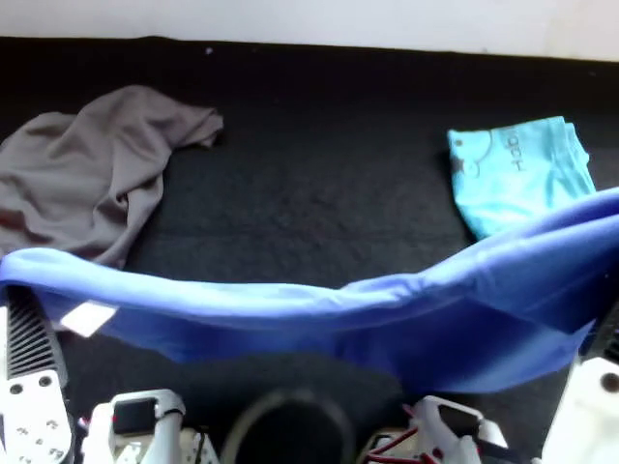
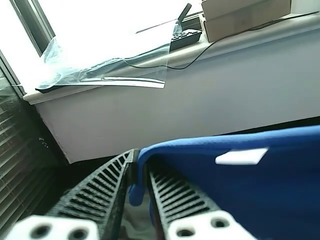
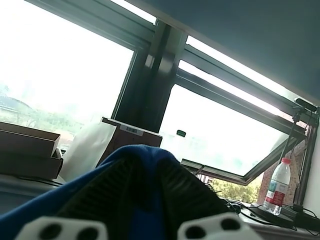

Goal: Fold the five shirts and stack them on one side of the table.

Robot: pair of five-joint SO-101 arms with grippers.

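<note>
We hold the blue shirt (image 1: 319,309) stretched above the table's (image 1: 319,193) near edge, left gripper (image 2: 139,161) and right gripper (image 3: 145,154) each clamped on one end. The grey shirt (image 1: 97,169) lies crumpled on the table's far left, the folded cyan shirt (image 1: 517,169) far right.

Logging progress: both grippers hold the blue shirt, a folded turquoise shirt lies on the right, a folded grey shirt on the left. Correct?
No: the high view shows the grey shirt crumpled, not folded. Left gripper and right gripper do hold the blue shirt; the turquoise shirt is folded.
</note>
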